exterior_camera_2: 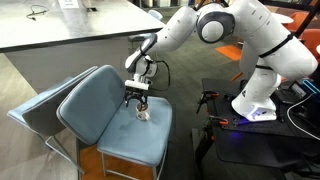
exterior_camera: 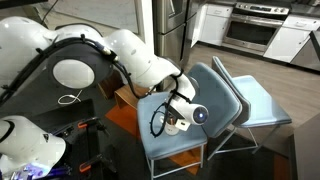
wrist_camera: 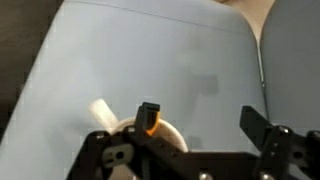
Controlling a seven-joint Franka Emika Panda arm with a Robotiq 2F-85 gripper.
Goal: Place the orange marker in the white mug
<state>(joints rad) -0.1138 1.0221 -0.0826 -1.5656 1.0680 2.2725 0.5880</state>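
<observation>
The white mug (wrist_camera: pixel 172 134) stands on the light blue chair seat (wrist_camera: pixel 150 60), at the bottom of the wrist view, with its handle (wrist_camera: pixel 101 110) pointing left. A short piece of the orange marker (wrist_camera: pixel 151 126) shows at the mug's mouth, right against my left finger. My gripper (wrist_camera: pixel 200 120) is open with its fingers wide apart, just above the mug. In both exterior views the gripper (exterior_camera_2: pixel 137 97) (exterior_camera: pixel 180 112) hangs directly over the mug (exterior_camera_2: pixel 142 112) on the seat. The rest of the marker is hidden.
The blue chair (exterior_camera_2: pixel 95 105) has a tilted backrest beside the gripper. A second chair backrest (exterior_camera: pixel 240 95) stands close behind it. A grey counter (exterior_camera_2: pixel 70 25) is beyond the chair. The robot base (exterior_camera_2: pixel 255 105) and cables lie on a dark table.
</observation>
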